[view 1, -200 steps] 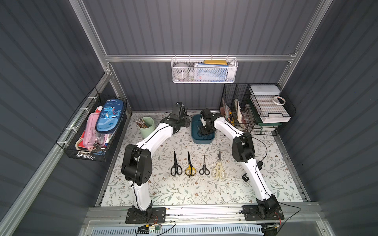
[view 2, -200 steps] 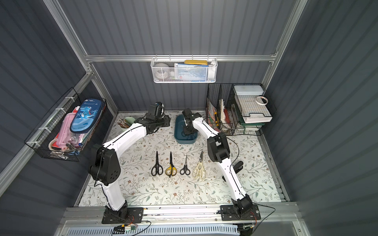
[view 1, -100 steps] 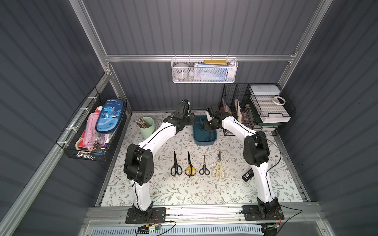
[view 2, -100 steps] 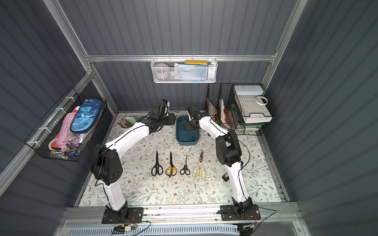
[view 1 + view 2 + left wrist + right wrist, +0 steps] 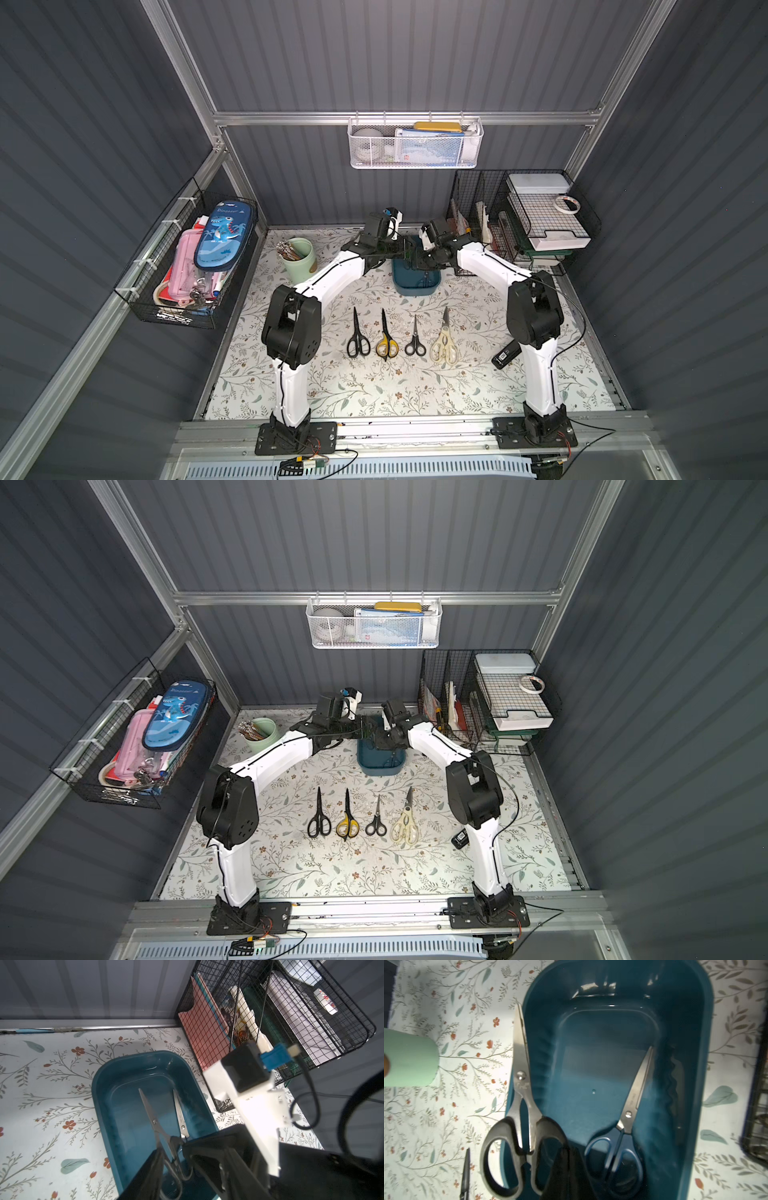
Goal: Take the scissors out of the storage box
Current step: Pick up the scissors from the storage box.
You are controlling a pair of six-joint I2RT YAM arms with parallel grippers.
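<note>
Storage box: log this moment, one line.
right gripper shut on black-handled scissors | left gripper open | bluish-handled scissors in storage box

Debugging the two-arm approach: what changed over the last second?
Left hand swung across to its right, from beside the storage box to over it, open, close to the right hand. Right elbow swung outward. Right hand stayed shut at the box, gripping the black-handled scissors. Box shifted slightly right and toward the front; the four laid-out pairs unmoved.
</note>
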